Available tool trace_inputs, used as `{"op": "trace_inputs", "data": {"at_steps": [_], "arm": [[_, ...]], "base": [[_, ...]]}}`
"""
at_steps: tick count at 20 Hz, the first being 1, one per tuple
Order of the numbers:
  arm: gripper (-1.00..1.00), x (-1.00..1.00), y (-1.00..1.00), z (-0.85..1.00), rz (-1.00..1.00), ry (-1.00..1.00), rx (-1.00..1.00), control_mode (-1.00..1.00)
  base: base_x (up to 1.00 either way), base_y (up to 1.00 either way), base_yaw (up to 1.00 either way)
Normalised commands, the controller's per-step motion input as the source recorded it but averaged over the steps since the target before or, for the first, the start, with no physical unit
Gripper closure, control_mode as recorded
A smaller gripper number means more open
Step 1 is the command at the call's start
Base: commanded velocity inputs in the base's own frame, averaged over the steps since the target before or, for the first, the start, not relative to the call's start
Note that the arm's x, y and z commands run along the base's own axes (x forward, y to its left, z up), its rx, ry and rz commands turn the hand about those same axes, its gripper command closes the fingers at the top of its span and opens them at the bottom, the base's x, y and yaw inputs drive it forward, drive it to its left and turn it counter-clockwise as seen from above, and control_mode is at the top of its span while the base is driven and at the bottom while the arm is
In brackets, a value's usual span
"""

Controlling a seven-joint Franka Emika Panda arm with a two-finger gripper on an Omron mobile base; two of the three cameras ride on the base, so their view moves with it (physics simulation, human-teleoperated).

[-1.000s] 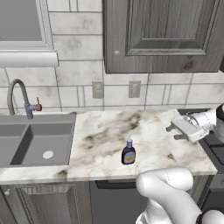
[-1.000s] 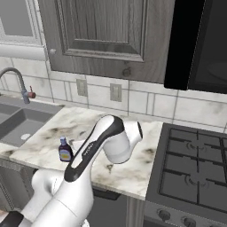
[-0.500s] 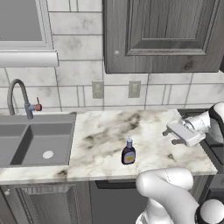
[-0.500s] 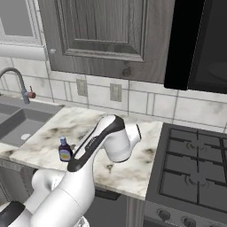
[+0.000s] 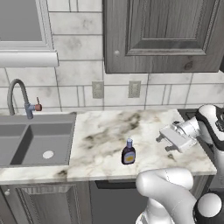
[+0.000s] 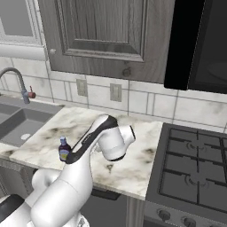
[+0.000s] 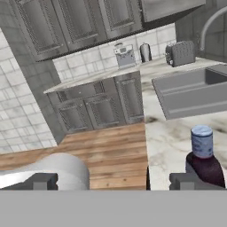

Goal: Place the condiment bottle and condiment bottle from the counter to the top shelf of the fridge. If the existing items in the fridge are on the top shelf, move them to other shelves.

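Note:
A small condiment bottle (image 5: 128,152) with a dark body, yellow label and blue-grey cap stands upright near the front edge of the marble counter (image 5: 105,131). It is also in the right base view (image 6: 64,150). My gripper (image 5: 162,143) hovers low over the counter to the bottle's right, pointing left toward it, open with nothing between its fingers. In the hand view the bottle (image 7: 203,159) rises just behind the right fingertip (image 7: 186,181), off to one side of the gap of the gripper (image 7: 114,181). The fridge is out of view.
A grey sink (image 5: 35,140) with a curved faucet (image 5: 19,96) lies at the counter's left. A gas stove (image 6: 195,168) adjoins the counter on the right, under a dark microwave (image 6: 208,44). Wall cabinets (image 5: 162,35) hang above.
My gripper has moved left and lower over the counter, closer to the bottle, and stays open. The bottle has not moved.

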Motion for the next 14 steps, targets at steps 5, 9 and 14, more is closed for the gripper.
{"op": "trace_inputs", "data": {"at_steps": [5,9,14], "arm": [[-1.00,0.13,0.22,-0.15,0.00,0.00,-0.01,-1.00],[-1.00,0.14,0.20,-0.01,0.00,0.00,0.00,-1.00],[-1.00,0.16,0.19,-0.04,0.00,0.00,0.00,-1.00]], "base": [[0.00,0.00,0.00],[0.00,0.00,0.00],[0.00,0.00,0.00]]}}
